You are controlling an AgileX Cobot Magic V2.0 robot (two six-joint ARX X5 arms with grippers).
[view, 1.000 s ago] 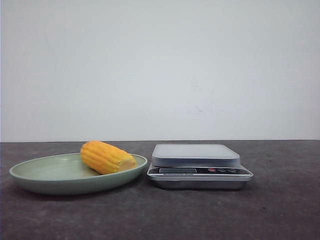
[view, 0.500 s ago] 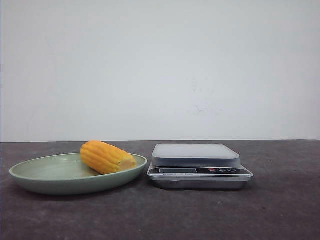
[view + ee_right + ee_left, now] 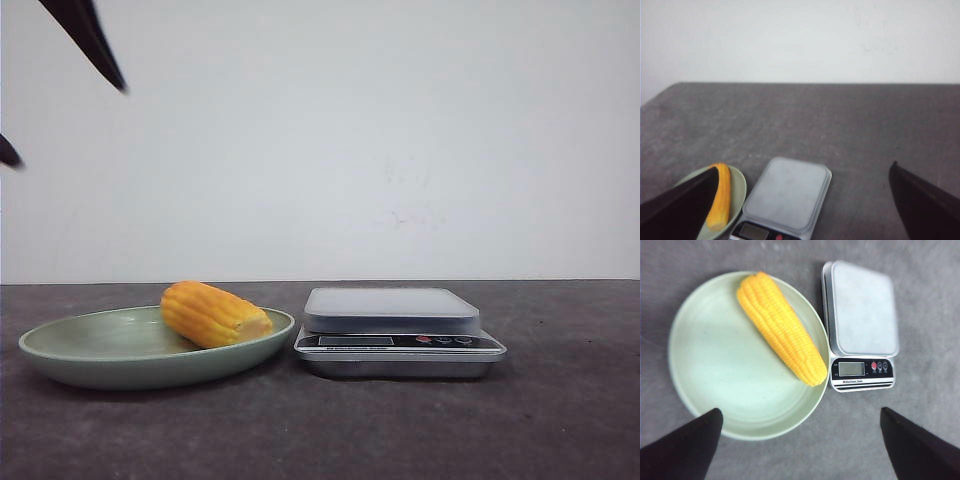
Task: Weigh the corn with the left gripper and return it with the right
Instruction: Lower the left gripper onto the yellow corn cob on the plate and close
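The corn (image 3: 215,314) lies on its side in a shallow pale-green plate (image 3: 90,365) on a dark grey table (image 3: 400,430), w/ nothing else in the plate. From above (left wrist view), the corn (image 3: 780,327) sits in the plate's right half, running from approx 12 o'clock down to approx 4 o'clock, its lower end resting at the plate (image 3: 705,360) rim nearest the scale. Rest of the plate is bare.

Scale (image 3: 398,331) stands just beside the plate at its 3 o'clock, rim & scale edge nearly touching. Its grey top (image 3: 863,307) has nothing on it; display & buttons face the robot, reading too small to tell.

Left gripper (image 3: 60,95) hangs high at approx 10 o'clock of the front view, well above the plate. Fingers spread wide, holding nothing; in the left wrist view its two black tips (image 3: 690,445) frame the plate & scale.

Right gripper (image 3: 802,205) doesn't show in the front view; its own cam shows fingers wide apart, empty, w/ scale (image 3: 785,197) & corn (image 3: 720,197) below.
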